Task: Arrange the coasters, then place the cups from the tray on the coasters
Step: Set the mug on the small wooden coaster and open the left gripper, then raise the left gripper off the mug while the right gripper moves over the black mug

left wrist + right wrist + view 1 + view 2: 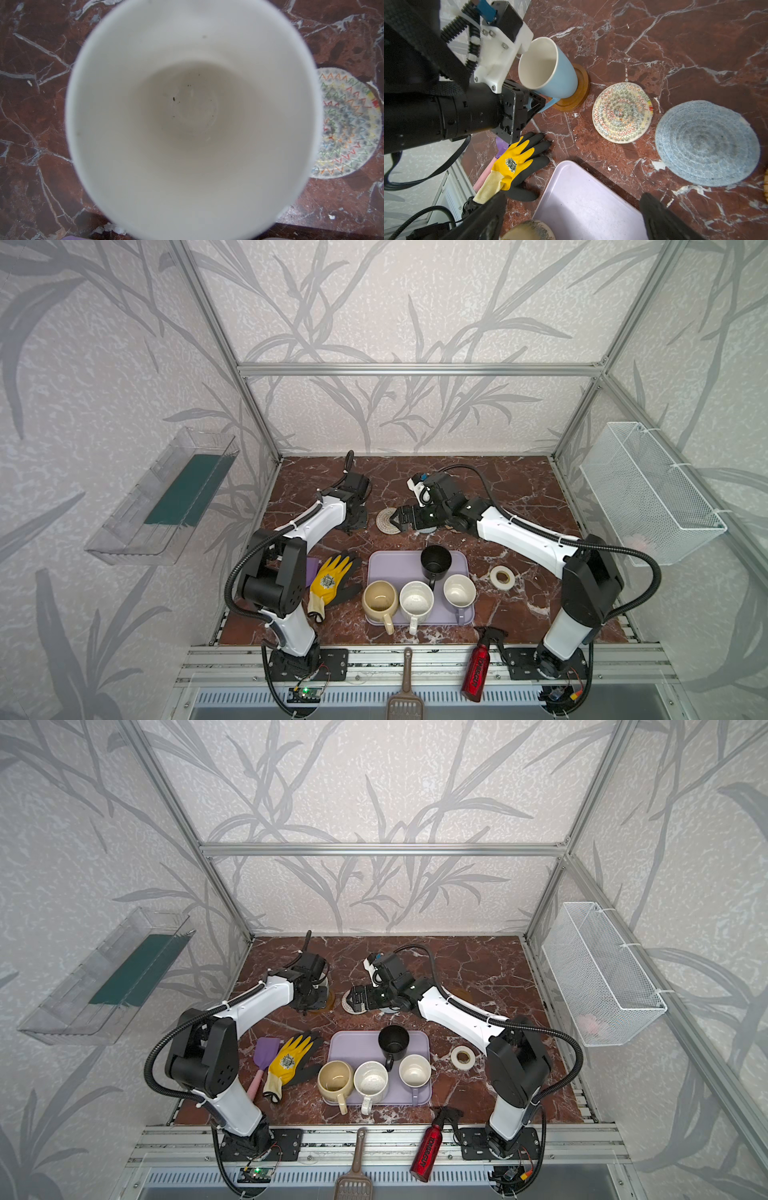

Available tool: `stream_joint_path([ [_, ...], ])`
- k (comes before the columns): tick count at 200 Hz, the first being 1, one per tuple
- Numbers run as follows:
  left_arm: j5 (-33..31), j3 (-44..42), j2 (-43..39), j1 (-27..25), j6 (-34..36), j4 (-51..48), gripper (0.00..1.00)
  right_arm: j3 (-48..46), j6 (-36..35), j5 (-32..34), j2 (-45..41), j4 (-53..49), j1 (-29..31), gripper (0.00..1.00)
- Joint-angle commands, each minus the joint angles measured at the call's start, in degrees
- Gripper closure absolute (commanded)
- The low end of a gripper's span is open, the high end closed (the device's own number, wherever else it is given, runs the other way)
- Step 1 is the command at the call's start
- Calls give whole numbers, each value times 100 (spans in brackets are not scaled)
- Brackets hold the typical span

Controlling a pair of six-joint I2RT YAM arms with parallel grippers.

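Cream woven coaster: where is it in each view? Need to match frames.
In a top view: cream woven coaster, beyond the tray, partly under the right tool.
In a top view: same spot, mostly hidden by that tool.
Left wrist: beside the light blue mug filling the frame.
Right wrist: mid-frame, between the amber coaster and the grey-blue coaster.
Shared landmark: red marble table, in all four.

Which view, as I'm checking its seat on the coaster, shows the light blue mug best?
Right wrist view: the light blue mug shows whole on an amber coaster, handle in the left gripper. The left wrist view shows only its white inside; the left arm nearly hides it in both top views.
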Motion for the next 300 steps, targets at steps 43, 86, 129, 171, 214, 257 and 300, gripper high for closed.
stream_joint_path([
  [43,179,76,47,73,-62,-164,72,149,-3,-22,34,5,26,1],
  [86,183,-14,-20,83,-111,-144,69,133,-3,-22,3,0,26,1],
  [129,-38,45,-45,107,-164,-341,69,137,-2,-40,-16,-12,26,1],
  [171,76,-78,-173,118,-155,-283,69,122,-3,-22,-65,-32,26,1],
  [214,96,-112,-307,122,-172,-301,68,59,-1,39,-136,-63,26,1],
  [257,90,-35,-495,135,-299,-473,62,10,-16,82,-324,-110,26,1],
  [300,154,10,-996,135,-454,-694,47,-12,-118,201,-507,-276,30,1],
])
